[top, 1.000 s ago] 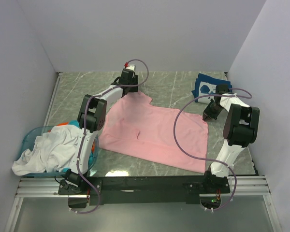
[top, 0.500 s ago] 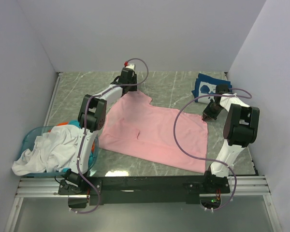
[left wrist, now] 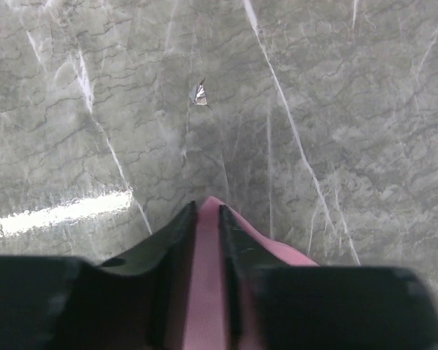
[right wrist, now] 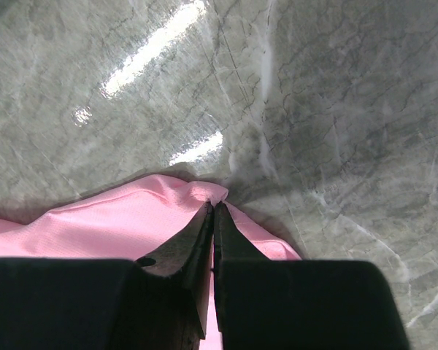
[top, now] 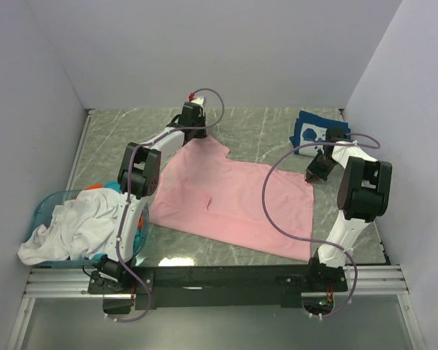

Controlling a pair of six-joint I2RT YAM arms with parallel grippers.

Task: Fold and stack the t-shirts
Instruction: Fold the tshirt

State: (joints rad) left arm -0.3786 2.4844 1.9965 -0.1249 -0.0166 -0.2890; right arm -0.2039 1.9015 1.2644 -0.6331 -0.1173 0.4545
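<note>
Pinches pink t-shirt point(top: 233, 200) at centre-right with right gripper point(right wrist: 213, 209); straddles its upper-centre corner with left gripper point(left wrist: 208, 211); cannot tell whether clamped.

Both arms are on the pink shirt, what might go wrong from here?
The left gripper straddles only the corner tip of the pink t-shirt, so it may slip free. The right gripper pinches a thin edge too. The right arm's cable loops over the shirt and might snag a fold.

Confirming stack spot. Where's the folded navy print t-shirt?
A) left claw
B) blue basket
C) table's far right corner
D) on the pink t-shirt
C: the folded navy cloth t-shirt with white print lies at the far right corner, clear of the spread light pink cloth t-shirt.
</note>
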